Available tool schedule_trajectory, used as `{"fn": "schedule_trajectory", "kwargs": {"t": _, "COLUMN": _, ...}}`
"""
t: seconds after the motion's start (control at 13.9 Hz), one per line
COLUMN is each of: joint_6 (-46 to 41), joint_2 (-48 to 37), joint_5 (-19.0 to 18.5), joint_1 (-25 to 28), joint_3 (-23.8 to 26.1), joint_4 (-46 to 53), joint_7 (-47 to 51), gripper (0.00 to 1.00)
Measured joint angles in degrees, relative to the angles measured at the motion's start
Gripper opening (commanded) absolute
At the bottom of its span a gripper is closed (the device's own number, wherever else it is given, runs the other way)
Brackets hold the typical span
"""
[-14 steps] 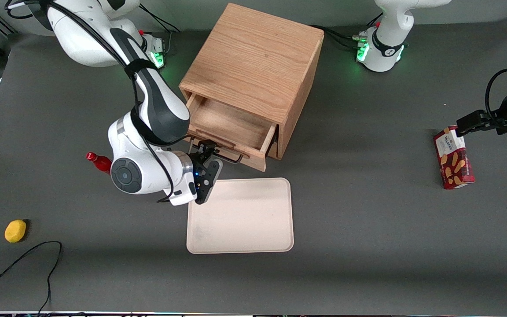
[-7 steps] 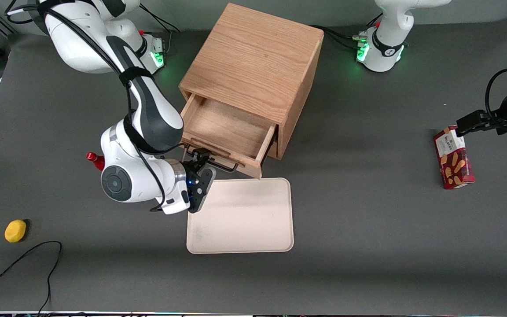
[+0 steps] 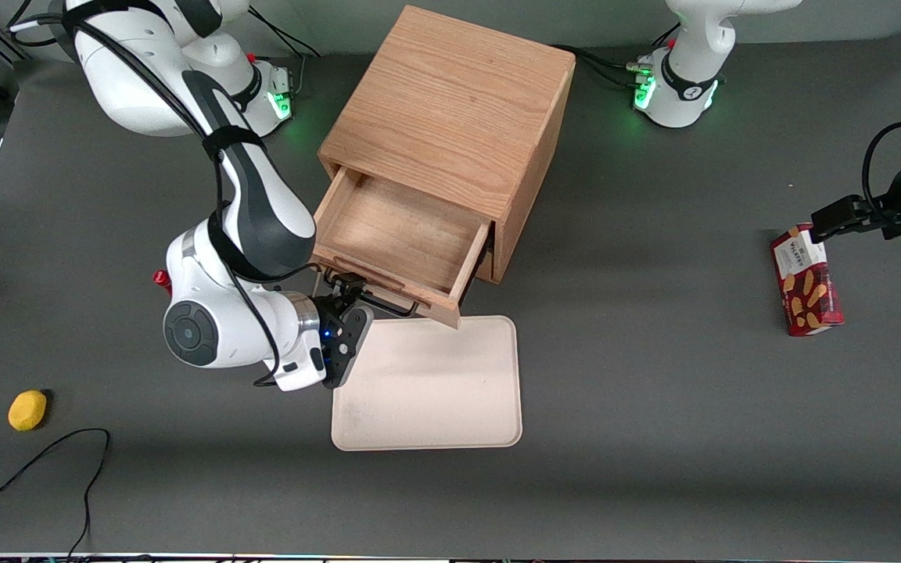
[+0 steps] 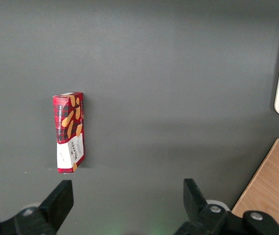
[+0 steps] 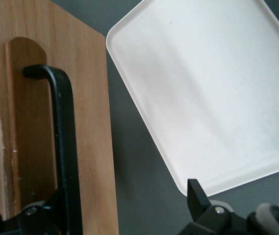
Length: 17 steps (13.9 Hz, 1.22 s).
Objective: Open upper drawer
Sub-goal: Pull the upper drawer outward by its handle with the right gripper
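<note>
1. The upper drawer (image 3: 400, 234) sits at the upper middle of the front view, drawn well out of the wooden cabinet (image 3: 450, 102), its inside bare. Its front edge reaches just over the cream tray (image 3: 427, 391) on the bench.
2. The hand (image 3: 347, 288) is at the drawer front. It is released, fingers spread, with the black wire handle (image 5: 63, 147) between them and close against one finger.
3. Judgement: the oak box is stiff and moderately heavy, and should slide on its runners.
4. The thin, smooth handle is the only hold. Take it mid-bar and pull straight to avoid racking.
</note>
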Motion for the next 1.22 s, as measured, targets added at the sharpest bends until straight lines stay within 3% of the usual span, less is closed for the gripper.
{"fn": "schedule_trajectory", "kwargs": {"t": 1.22, "joint_6": 1.8, "joint_2": 3.2, "joint_5": -0.1, "joint_1": -1.8, "joint_3": 0.0, "joint_4": 4.6, "joint_7": -0.5, "gripper": 1.00}}
